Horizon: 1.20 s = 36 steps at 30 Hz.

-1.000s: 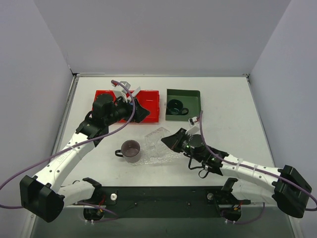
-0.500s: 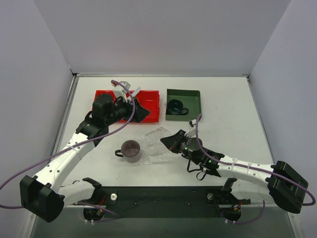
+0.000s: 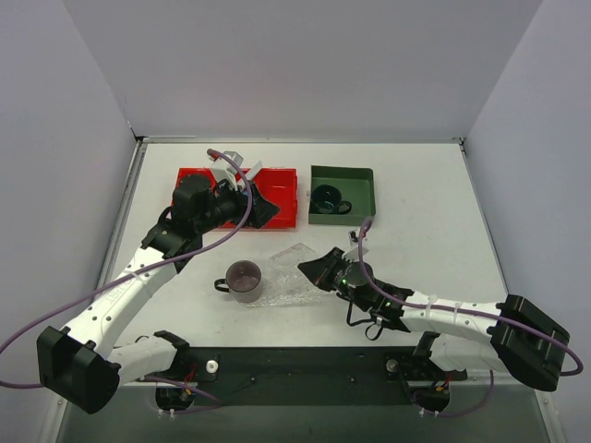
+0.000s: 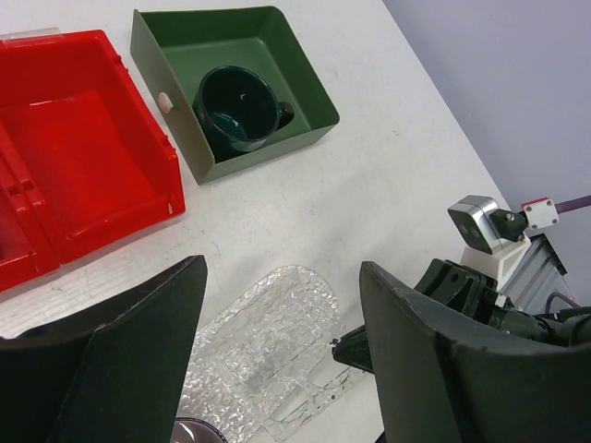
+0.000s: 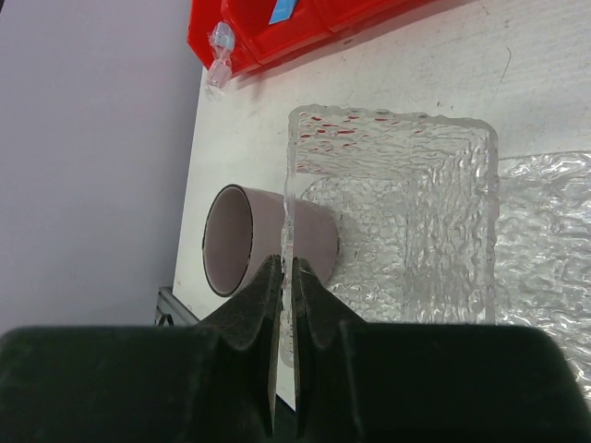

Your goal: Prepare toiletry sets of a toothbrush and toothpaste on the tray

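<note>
White tabletop (image 3: 425, 212) between grey walls bears our two arms: the left one reaches forward over the red bin (image 3: 282, 189), its left gripper (image 4: 280, 277) spread wide and empty. Our right arm stretches low toward the left, the right gripper (image 5: 286, 268) pinched on the rim of the tray (image 5: 397, 185), which is held up off the table just beside the mauve cup (image 5: 245, 238). We see the toothbrush (image 5: 282, 11) lying in the red bin.

Tray (image 5: 406, 212) — clear plastic, bumpy and glossy. Red bin (image 4: 83, 157) — smooth, shiny plastic; green bin (image 4: 300, 74) duller, satin; dark green cup (image 4: 235, 106) glazed, glossy. Mauve cup (image 5: 286, 238) matt; table (image 4: 397, 185) white, matt, faintly scuffed.
</note>
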Each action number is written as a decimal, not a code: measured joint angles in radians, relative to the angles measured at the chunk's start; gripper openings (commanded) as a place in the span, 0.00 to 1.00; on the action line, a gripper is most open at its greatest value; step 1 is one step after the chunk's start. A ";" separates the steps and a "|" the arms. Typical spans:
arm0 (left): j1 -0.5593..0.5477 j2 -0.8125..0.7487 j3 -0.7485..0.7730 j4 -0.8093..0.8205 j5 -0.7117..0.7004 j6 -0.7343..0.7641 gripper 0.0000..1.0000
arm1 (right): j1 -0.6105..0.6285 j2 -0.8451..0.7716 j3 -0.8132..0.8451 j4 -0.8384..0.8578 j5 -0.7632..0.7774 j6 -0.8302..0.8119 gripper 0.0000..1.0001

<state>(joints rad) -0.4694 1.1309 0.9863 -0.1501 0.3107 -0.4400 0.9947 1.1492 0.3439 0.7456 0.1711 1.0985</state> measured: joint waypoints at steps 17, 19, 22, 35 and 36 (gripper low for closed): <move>0.000 0.015 0.000 0.000 0.000 0.000 0.77 | 0.002 -0.031 -0.038 -0.040 0.009 0.035 0.19; 0.000 0.016 0.000 0.000 0.000 0.000 0.77 | 0.002 -0.051 -0.038 -0.087 0.010 0.031 0.29; 0.000 0.016 0.000 0.000 0.000 0.000 0.77 | 0.002 -0.080 -0.038 -0.162 0.009 0.028 0.38; 0.000 0.021 0.000 0.000 0.005 0.000 0.77 | 0.001 -0.150 0.038 -0.448 0.024 -0.034 0.48; 0.000 0.021 0.000 0.000 0.005 0.000 0.77 | 0.001 -0.151 0.065 -0.491 0.034 -0.040 0.48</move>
<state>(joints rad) -0.4694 1.1519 0.9863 -0.1501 0.3157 -0.4404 0.9955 0.9981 0.4088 0.2550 0.2050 1.0580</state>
